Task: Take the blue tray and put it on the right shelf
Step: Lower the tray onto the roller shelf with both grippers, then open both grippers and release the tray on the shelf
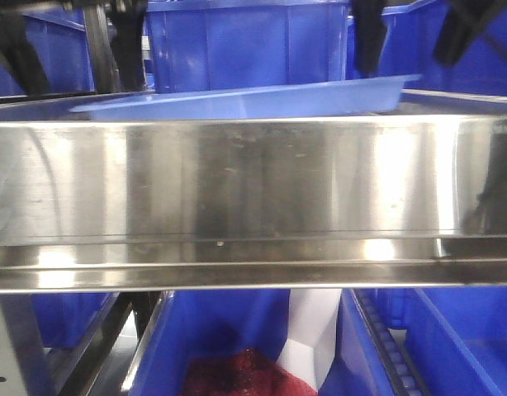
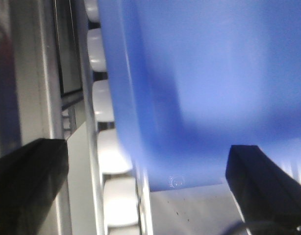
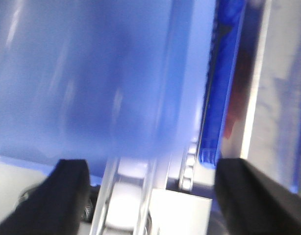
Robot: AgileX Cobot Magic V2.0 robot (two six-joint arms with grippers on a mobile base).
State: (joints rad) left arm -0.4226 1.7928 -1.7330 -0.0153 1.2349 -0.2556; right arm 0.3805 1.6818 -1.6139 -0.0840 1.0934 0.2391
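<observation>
The light-blue tray (image 1: 237, 101) lies on the right shelf (image 1: 253, 190), just behind its tall shiny front lip, with its right end slightly higher. My left gripper (image 1: 72, 45) hangs open above the tray's left end. My right gripper (image 1: 419, 33) hangs open above its right end. In the left wrist view the tray (image 2: 199, 78) rests beside a white roller track (image 2: 113, 156), and the left gripper (image 2: 148, 191) has its black fingers wide apart, touching nothing. In the right wrist view the tray (image 3: 91, 73) fills the top, and the right gripper (image 3: 160, 196) is spread wide over rollers (image 3: 131, 193).
Deep darker-blue bins (image 1: 245, 45) stand right behind the tray. Below the shelf are more blue bins (image 1: 452, 338), one holding a red mesh bundle (image 1: 237, 375), and a white panel (image 1: 311, 338). A steel upright (image 2: 47, 73) runs along the left roller track.
</observation>
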